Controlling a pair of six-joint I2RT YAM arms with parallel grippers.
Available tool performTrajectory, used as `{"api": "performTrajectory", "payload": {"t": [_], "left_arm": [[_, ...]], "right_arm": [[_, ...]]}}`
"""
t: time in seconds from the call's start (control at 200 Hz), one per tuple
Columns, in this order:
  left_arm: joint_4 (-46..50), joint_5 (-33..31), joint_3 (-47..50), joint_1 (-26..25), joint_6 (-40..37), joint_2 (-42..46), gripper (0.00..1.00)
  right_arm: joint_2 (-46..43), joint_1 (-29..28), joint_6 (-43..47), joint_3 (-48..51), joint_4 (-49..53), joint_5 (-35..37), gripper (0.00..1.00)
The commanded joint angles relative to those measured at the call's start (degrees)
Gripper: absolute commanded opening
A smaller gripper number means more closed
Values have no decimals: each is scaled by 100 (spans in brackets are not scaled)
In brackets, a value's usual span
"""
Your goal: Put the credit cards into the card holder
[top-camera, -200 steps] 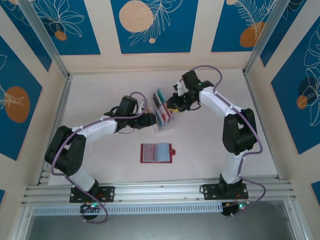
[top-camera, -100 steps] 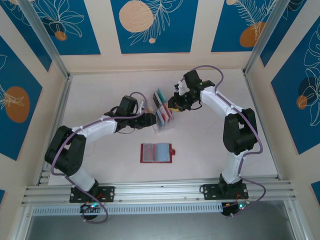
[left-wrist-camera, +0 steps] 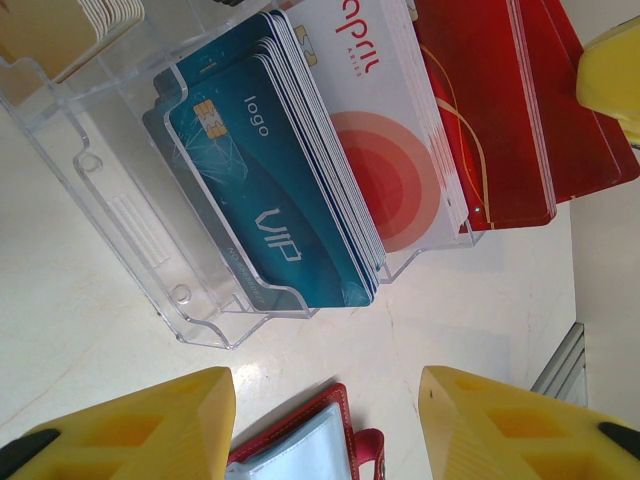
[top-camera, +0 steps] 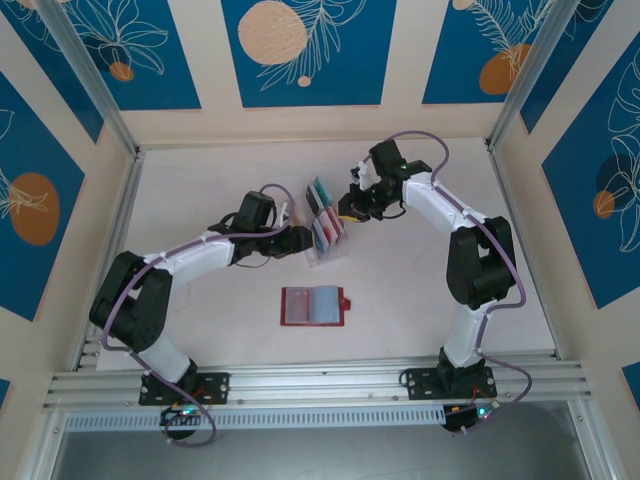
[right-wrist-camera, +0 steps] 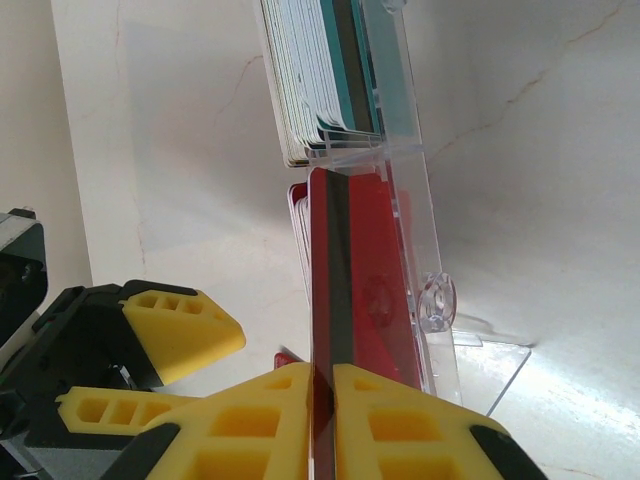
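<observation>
From above, the card holder lies open and flat on the table, on the arm-base side of the clear rack and only a small gap from it. The credit cards stand on edge in that rack, grouped by colour. The left gripper sits just beside the rack's left side and the right gripper is at its right side. The left wrist camera looks across the rack at the teal cards, a white card with red rings and the red stack. Its own yellow fingers stand spread with nothing between them, and a corner of the holder shows below. On the right wrist camera the two fingers are pressed together on the exposed edge of a red card standing in the rack and seen edge-on (one card or two, I cannot tell). Such a card is probably light, stiff, thin and slick, so the grip belongs on its flat faces close to one edge. Most of its length would then stay free to feed into a slot. Drawn straight along the rack's groove, it should not drag its neighbours or tip the light rack. The holder looks soft and likely to slide, so the free left gripper may have to pin it.
</observation>
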State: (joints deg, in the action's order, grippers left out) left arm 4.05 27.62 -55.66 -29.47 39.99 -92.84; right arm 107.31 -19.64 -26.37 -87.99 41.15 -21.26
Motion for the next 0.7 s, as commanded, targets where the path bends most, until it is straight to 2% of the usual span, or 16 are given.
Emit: {"api": "performTrajectory", "payload": {"t": [0.0, 0.26, 0.46, 0.695], "left_arm": [[39, 39, -40, 61, -35, -50, 51], [34, 32, -27, 60, -43, -38, 51], [35, 28, -23, 65, -36, -39, 51], [43, 33, -32, 64, -35, -49, 51]], "right_arm": [[-228, 7, -58, 46, -1, -265, 14], [-253, 17, -29, 32, 49, -197, 9], [-285, -7, 39, 27, 232, 210, 4], [-272, -40, 68, 121, 333, 674, 3]]}}
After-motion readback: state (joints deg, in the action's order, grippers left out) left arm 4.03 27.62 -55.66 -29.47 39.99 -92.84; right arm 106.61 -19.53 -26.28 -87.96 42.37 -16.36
